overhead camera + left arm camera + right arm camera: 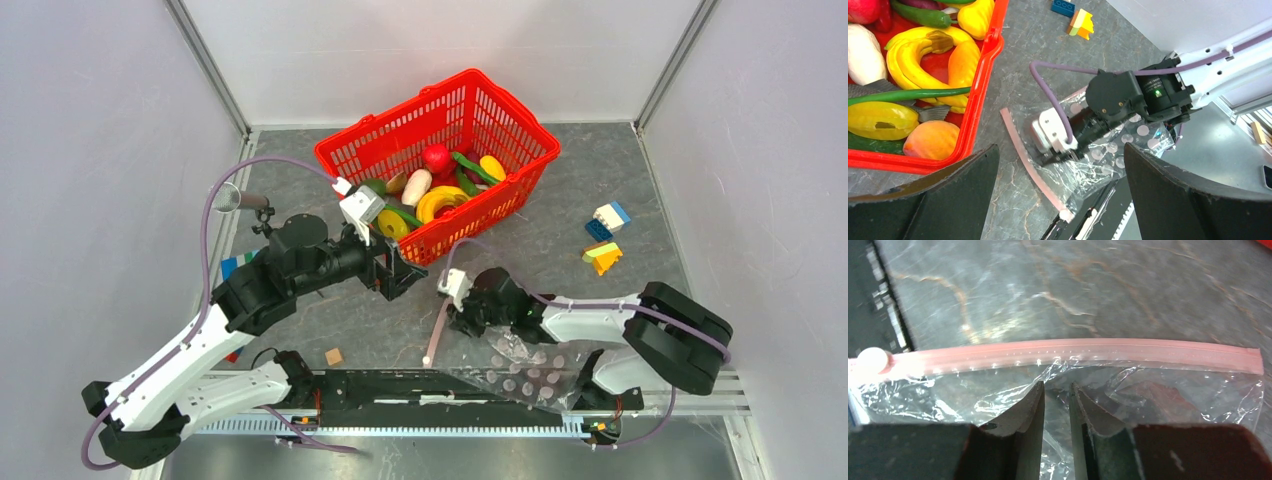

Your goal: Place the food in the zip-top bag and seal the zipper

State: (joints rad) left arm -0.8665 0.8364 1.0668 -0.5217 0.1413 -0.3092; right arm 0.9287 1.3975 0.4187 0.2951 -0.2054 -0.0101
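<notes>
The food is a heap of glossy toy fruits and vegetables lying in the red basket. The clear dotted zip-top bag lies flat at the near edge, partly over the black rail. Its pink zipper points toward the basket, with a white slider at one end. My right gripper presses down just behind the zipper, its fingers nearly together with a fold of film between them. My left gripper hangs wide open beside the basket's near corner, holding nothing.
Coloured bricks lie right of the basket. A small wooden cube sits near the black rail. A blue brick lies at the left. White walls close in three sides.
</notes>
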